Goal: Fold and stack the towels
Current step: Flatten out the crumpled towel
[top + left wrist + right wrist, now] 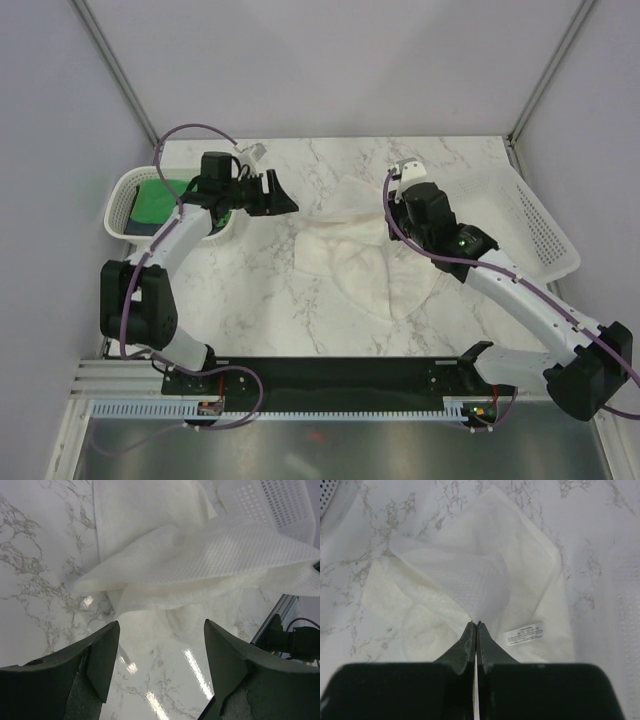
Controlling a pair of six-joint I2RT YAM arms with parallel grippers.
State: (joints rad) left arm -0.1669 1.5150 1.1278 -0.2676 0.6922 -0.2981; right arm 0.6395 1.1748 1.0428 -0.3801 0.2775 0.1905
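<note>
Lying rumpled, white towel [360, 265] rests on marble table [250, 300].

Both arms are bolted to the black base plate [340, 372] and look like twins: rounded white link shells with chunky black joint housings in between. The left arm [175, 235] sits at the plate's left end, the right arm [520, 305] at its right end. Each one has a purplish cable [190, 129] looping off it, and more of it curls just below the plate's corners. There's a tiny green light [462, 241] on the right arm's black wrist block, well away from the plate. The left gripper [160, 630] has dark matte wedge fingers [102, 655], slightly scuffed, and the right gripper [476, 630] tapers to thin dark tips.
</note>
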